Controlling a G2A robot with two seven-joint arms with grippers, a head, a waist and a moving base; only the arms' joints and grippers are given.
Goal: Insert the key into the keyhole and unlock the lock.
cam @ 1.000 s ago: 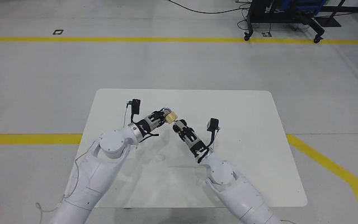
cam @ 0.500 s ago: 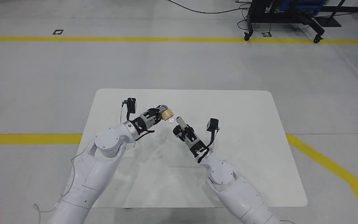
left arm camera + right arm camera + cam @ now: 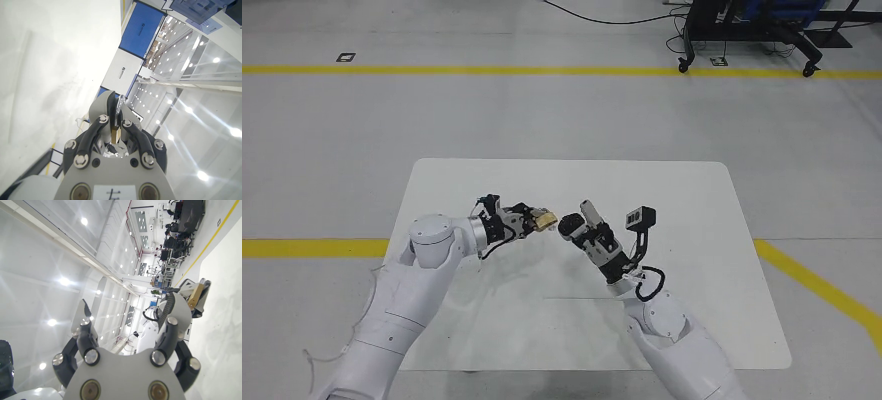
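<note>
Two claws hang close over the table's [image 3: 692, 200] middle: left gripper [image 3: 530, 217] pinches the brass lock [image 3: 115, 135], right gripper [image 3: 126, 302] gapes (holding nothing). A skewed push could twist the lock loose.

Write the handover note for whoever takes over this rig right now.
The left gripper is shut on the padlock, held above the table.
The right gripper is open and empty, close beside the padlock.
The silver piece on the padlock may be the key or the shackle; cannot tell.
Done: padlock picked up.
Left: confirm the key is in, turn it, open the lock.
</note>
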